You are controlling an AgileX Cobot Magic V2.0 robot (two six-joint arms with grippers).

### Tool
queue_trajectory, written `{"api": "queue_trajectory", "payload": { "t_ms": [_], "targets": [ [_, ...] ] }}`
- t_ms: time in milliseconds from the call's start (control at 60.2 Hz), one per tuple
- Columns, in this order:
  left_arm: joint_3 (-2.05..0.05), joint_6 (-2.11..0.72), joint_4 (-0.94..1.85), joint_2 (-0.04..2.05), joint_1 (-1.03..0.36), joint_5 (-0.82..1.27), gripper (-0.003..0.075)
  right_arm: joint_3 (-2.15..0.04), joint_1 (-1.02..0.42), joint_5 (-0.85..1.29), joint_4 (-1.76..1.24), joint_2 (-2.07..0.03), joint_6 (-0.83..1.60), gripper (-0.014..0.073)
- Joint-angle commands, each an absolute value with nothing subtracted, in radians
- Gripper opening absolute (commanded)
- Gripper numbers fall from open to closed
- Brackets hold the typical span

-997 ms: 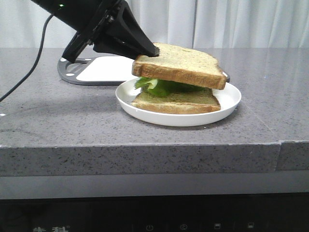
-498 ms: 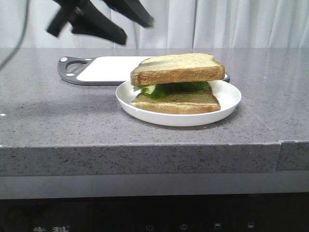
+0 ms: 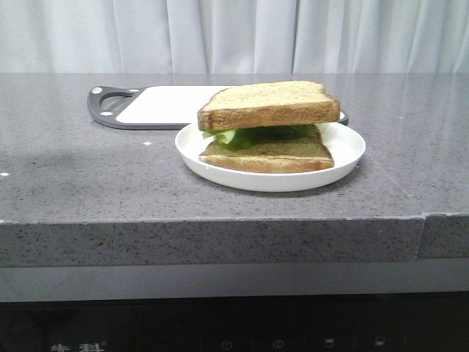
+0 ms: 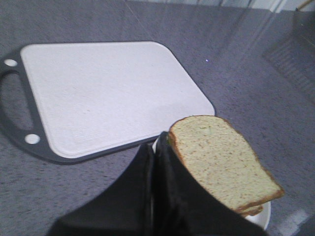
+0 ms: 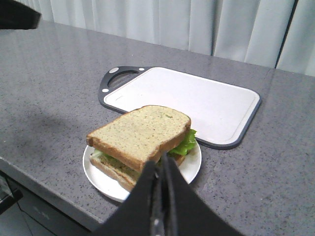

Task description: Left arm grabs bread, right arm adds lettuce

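Note:
The thick bread [image 3: 267,105] lies flat on top of the green lettuce [image 3: 256,134], which rests on a thinner bottom slice [image 3: 267,156] on a white plate [image 3: 344,158]. Neither gripper shows in the front view. In the left wrist view my left gripper [image 4: 158,140] is shut and empty, raised beside the bread [image 4: 221,160]. In the right wrist view my right gripper [image 5: 160,162] is shut and empty, held above and in front of the bread [image 5: 140,132], with the lettuce [image 5: 185,142] peeking out at one side.
A white cutting board with a dark grey rim and handle [image 3: 168,104] lies behind the plate on the grey stone counter; it also shows in the left wrist view [image 4: 108,93] and the right wrist view [image 5: 192,101]. A dark arm part [image 5: 17,14] shows at that view's corner.
My left gripper let go of the bread and rose up and left, out of the front view. The bread dropped flat onto the lettuce.

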State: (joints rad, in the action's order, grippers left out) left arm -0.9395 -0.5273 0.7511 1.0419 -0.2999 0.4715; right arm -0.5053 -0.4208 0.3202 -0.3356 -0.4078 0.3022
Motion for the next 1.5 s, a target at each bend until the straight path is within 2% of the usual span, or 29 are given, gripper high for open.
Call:
{"api": "queue_trajectory", "payload": {
  "t_ms": [0, 199, 449, 1080, 1163, 1346, 1478],
  "targets": [
    [-0.844, -0.530, 0.709, 0.888, -0.298, 0.309, -0.0021, -0.500, -0.413, 0.213, -0.354, -0.364, 0.300, -0.0062],
    [-0.546, -0.530, 0.667, 0.556, -0.298, 0.246, -0.0021, -0.404, -0.413, 0.235, -0.354, -0.239, 0.300, -0.0062],
    [-0.361, -0.530, 0.669, 0.289, -0.298, 0.248, -0.0020, -0.361, -0.413, 0.245, -0.354, -0.167, 0.300, -0.0062],
    [-0.347, -0.530, 0.666, 0.246, -0.298, 0.246, -0.0020, -0.361, -0.413, 0.245, -0.354, -0.167, 0.300, -0.0062],
    [-0.336, -0.489, 0.580, 0.234, -0.298, 0.228, -0.0020, -0.361, -0.413, 0.245, -0.354, -0.167, 0.300, -0.0062],
    [-0.276, -0.066, 0.146, 0.147, -0.298, 0.116, -0.0021, -0.361, -0.413, 0.245, -0.354, -0.167, 0.300, -0.0062],
    [-0.197, 0.000, 0.089, 0.070, -0.263, 0.084, -0.0020, -0.361, -0.413, 0.245, -0.354, -0.167, 0.300, -0.0062]
  ]
}}
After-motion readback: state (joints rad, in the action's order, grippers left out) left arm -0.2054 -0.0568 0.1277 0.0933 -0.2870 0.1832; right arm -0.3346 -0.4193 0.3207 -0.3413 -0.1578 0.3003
